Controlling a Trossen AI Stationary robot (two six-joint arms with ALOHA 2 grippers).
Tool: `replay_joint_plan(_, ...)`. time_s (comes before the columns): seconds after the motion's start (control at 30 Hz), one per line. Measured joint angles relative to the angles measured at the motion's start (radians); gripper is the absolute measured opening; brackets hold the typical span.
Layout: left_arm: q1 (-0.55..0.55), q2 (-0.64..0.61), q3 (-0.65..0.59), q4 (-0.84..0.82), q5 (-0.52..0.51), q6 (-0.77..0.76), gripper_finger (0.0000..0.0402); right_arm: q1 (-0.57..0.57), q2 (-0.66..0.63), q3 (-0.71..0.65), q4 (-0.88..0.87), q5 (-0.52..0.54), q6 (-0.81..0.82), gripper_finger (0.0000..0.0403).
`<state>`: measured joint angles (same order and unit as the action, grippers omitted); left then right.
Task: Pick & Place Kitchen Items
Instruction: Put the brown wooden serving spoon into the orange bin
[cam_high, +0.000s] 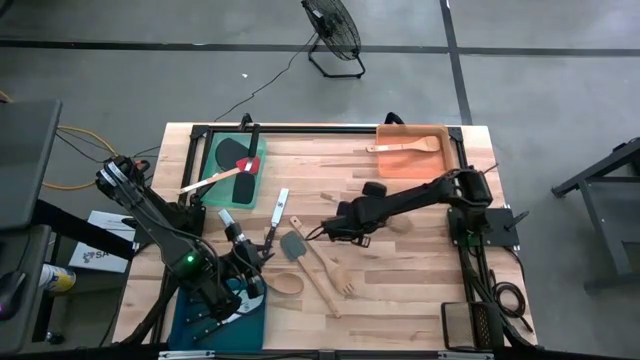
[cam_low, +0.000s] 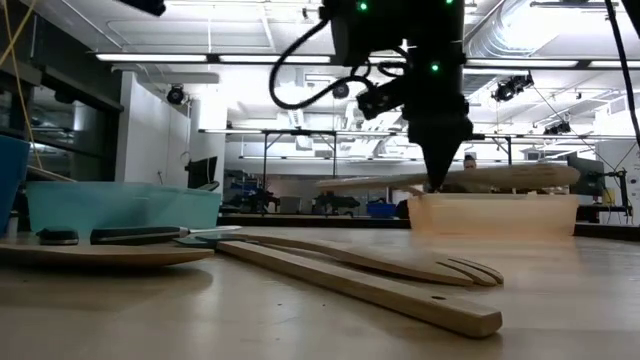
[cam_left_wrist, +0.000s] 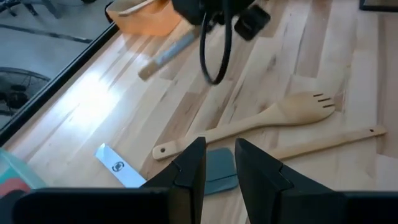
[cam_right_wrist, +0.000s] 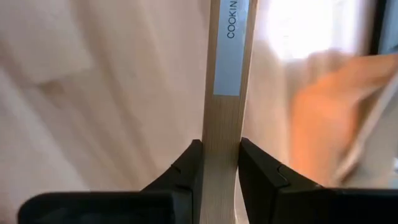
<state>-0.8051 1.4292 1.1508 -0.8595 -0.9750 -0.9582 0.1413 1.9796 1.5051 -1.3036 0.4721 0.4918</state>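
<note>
From my remote station, I read the worktop (cam_high: 420, 290) left to right. At seven o'clock the left hand (cam_high: 243, 272) hovers high beside the teal tray (cam_high: 190, 318), its dark fingers a narrow gap apart with nothing between them; I judge it is waiting its turn. At eleven o'clock the green tray (cam_high: 215, 165) already carries a red-headed spatula (cam_high: 246, 164), a black spatula (cam_high: 229, 150) and a second black utensil (cam_high: 210, 181), so the sorting looks partly done. Loose at the centre lie a steel knife (cam_high: 277, 214) with a black handle, a grey-headed spatula (cam_high: 293, 246), a notched wooden fork-spoon (cam_left_wrist: 305, 106) and a straight, flat wooden stick (cam_low: 380, 290), all matt, smooth-grained and slender. The right hand (cam_high: 330, 231), reaching in from three o'clock to just right of centre, is clamped on the flat handle of a wooden utensil (cam_right_wrist: 225, 106). A pale printed label is wrapped round that handle. The low view shows the utensil carried level, clear of the surface. I judge the mid-handle grip keeps it balanced for carrying. At one o'clock the orange tray (cam_high: 390, 165) holds a wooden turner (cam_high: 405, 146), likely where wooden pieces belong.
</note>
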Motion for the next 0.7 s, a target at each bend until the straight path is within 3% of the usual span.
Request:
replay_joint_plan(0.2, 0.000, 0.000, -0.012, 0.008, 0.000, -0.017, 0.0083, -0.036, -0.021, 0.002, -0.111, 0.138, -0.090, 0.0068)
replay_joint_plan(0.4, 0.000, 0.000, -0.012, 0.025, 0.012, -0.016, 0.0083, -0.109, -0.035, -0.003, -0.128, 0.211, -0.196, 0.0068)
replay_joint_plan(0.7, -0.001, 0.000, -0.012, 0.056, 0.044, -0.016, 0.0083, -0.233, -0.228, -0.187, 0.125, 0.216, -0.428, 0.0068)
